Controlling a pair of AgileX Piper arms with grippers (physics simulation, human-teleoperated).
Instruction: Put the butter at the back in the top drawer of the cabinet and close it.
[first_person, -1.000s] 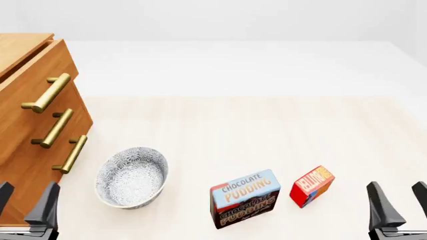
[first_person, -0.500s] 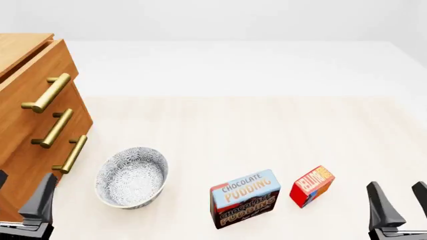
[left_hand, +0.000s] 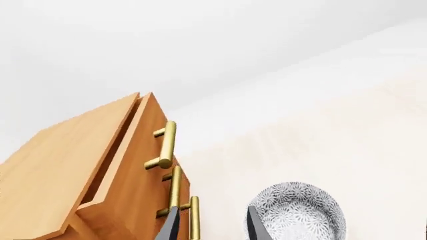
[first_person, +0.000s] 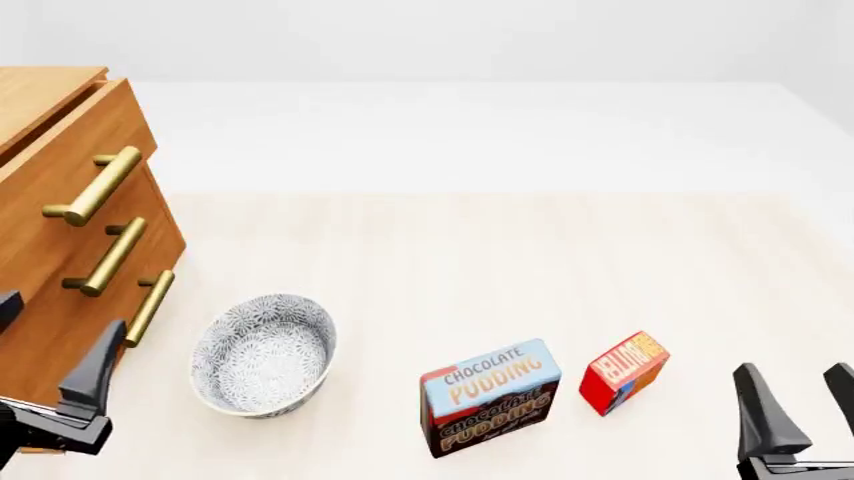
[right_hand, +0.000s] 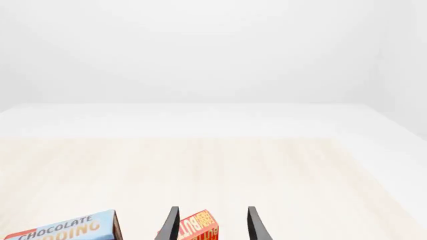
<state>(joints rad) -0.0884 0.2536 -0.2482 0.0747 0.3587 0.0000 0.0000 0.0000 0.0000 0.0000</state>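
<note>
At the bench's left edge stands the cabinet (first_person: 60, 230), its three brass bar handles facing the open surface; the top drawer (left_hand: 123, 165) stands slightly ajar in the left wrist view, a dark gap showing under the cabinet top, so it probably needs pulling further out before anything goes in. The left gripper (first_person: 54, 385) hangs low at the near-left corner, just in front of the cabinet's lower drawers, fingers spread and empty — a stance that suits reaching for a handle. Beside it toward the middle sits a patterned bowl (first_person: 263, 353), apart from the cabinet. Next along the near edge stands the pudding box (first_person: 490, 397), upright on its edge, and just beside it, not touching, the butter (first_person: 623, 372), tilted and also on edge, well apart from the cabinet. The right gripper (first_person: 798, 415) waits at the near-right corner, jaws parted and holding nothing; in its wrist view the butter lies off to the left — not lined up for a grasp.
</note>
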